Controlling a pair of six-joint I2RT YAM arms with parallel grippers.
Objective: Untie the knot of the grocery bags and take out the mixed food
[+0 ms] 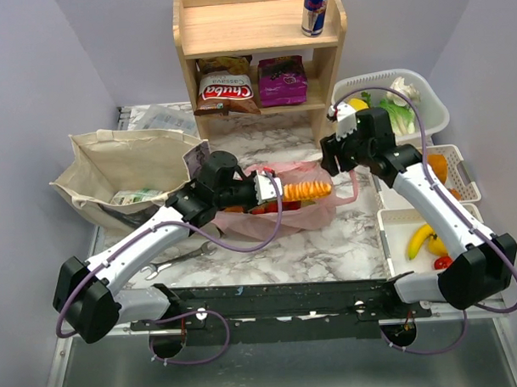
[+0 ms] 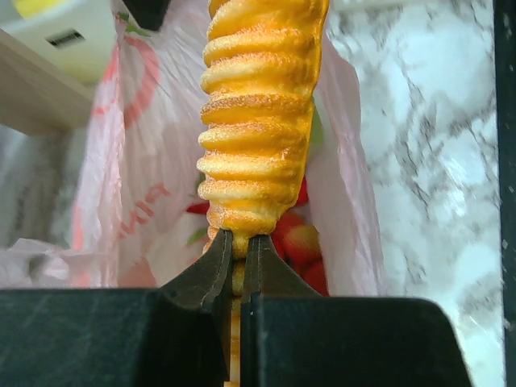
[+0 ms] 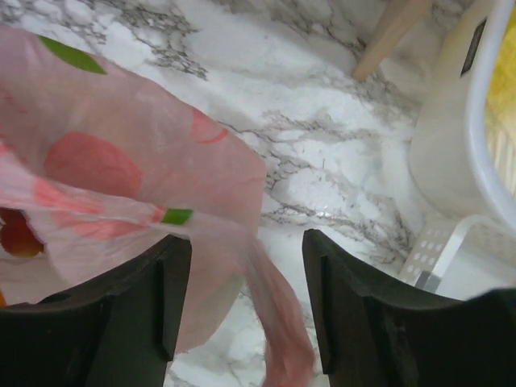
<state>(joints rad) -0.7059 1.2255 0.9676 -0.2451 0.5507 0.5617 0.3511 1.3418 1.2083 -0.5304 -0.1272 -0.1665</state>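
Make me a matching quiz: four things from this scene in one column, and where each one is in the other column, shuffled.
Things:
1. bread
2. banana
3. can
4. tote

Places:
A. on the top shelf
B. in the white tray at near right
C. clamped in the left gripper
D. lying at far left

Pairs: 1-C, 2-B, 3-A, 4-D

Bright, even light, soft shadows; the pink bag blurs in the right wrist view.

The desk holds a pink bag in the middle, a tote at nine o'clock, a shelf at twelve.
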